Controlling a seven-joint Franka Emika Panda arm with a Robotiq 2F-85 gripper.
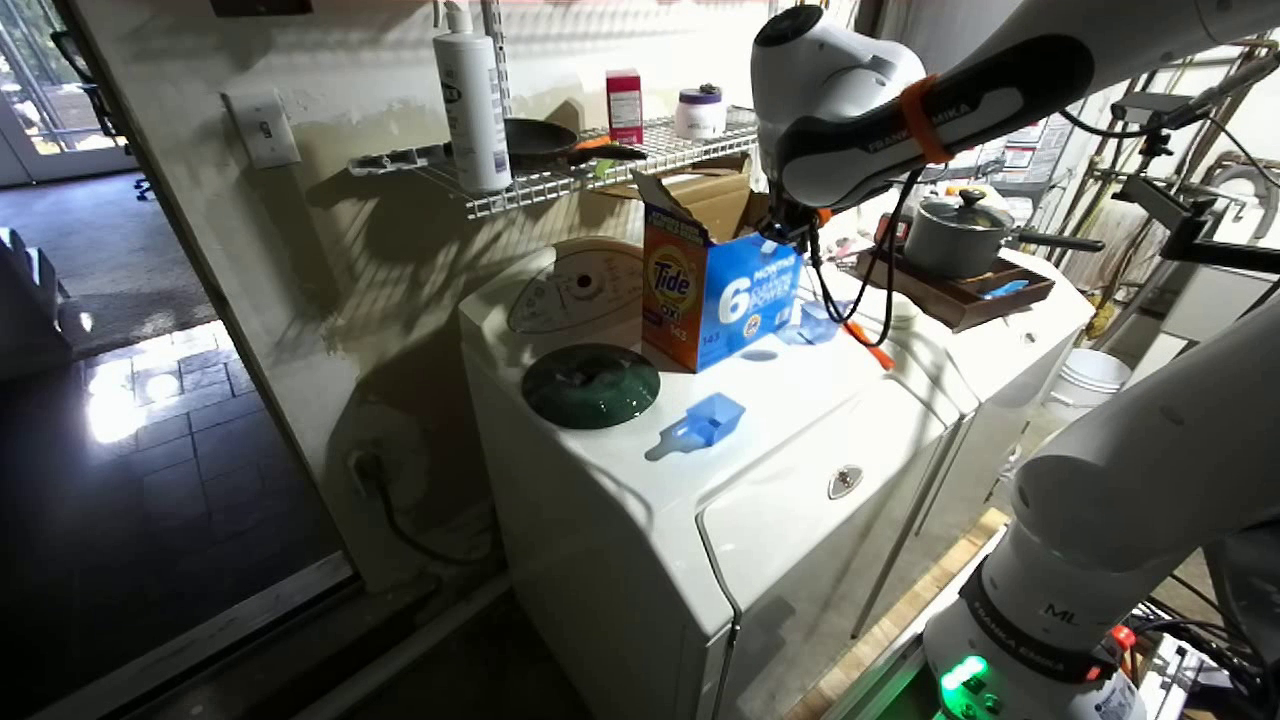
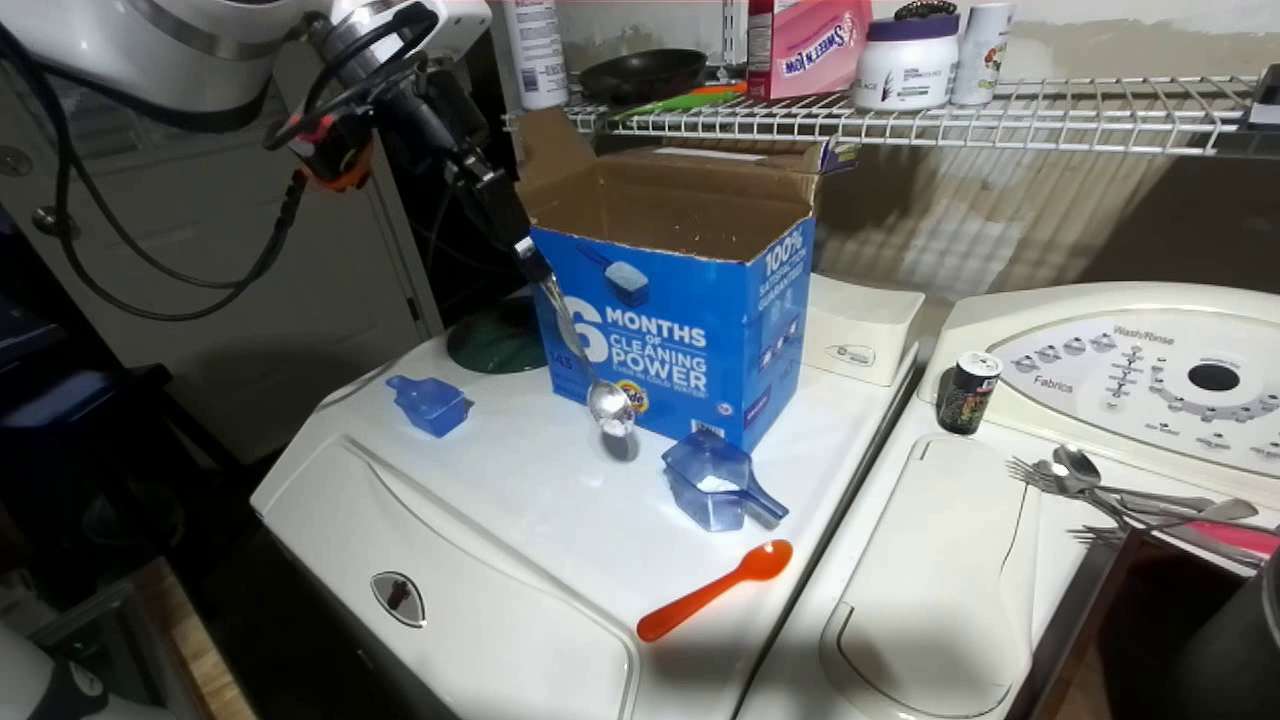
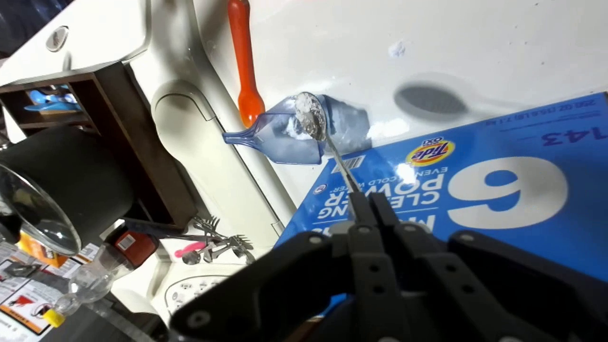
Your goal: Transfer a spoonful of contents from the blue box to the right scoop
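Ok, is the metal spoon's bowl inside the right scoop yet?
No: in an exterior view, the bowl of the metal spoon hangs in front of the blue box, visibly apart from the right scoop.

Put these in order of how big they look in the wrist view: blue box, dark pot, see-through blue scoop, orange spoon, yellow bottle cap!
Largest to smallest:
1. Blue box
2. Dark pot
3. See-through blue scoop and orange spoon: unsure; the scoop looks wider, the spoon longer
4. Yellow bottle cap
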